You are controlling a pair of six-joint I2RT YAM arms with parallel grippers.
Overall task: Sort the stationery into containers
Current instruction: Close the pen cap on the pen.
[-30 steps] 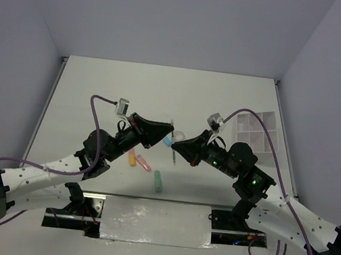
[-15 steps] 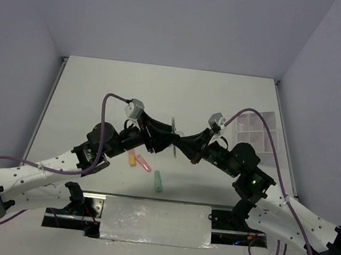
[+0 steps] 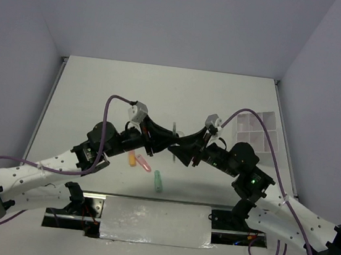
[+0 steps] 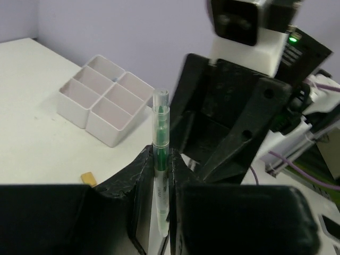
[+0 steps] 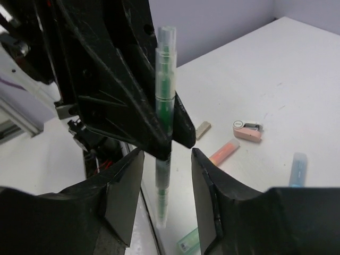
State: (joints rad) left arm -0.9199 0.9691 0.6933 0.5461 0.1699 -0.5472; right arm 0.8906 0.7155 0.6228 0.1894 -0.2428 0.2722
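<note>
Gripping a thin clear pen (image 4: 160,122) with a green core, the left gripper (image 4: 161,172) is pinching it tightly between both fingers around its lower half. The pen is standing upright above the table (image 3: 100,94), roughly at the middle of the workspace, between the two arms. The right gripper (image 5: 167,155) is facing it from the right, its fingers spread apart and sitting on either side of the pen's lower end. In the right wrist view a gap is showing on each side, so this gripper is not clasping anything. The white divided tray (image 3: 254,130) is sitting at the right side of the table, well apart from both grippers. Below the raised grippers, an orange marker (image 3: 132,158) and a pink marker (image 3: 145,163) are lying just beside each other on the near part of the table. A green marker (image 3: 159,181) is lying nearer still and slightly to their right. A blue marker (image 5: 297,169) and a tan eraser (image 5: 202,127) are also lying on the table, apart from one another.
</note>
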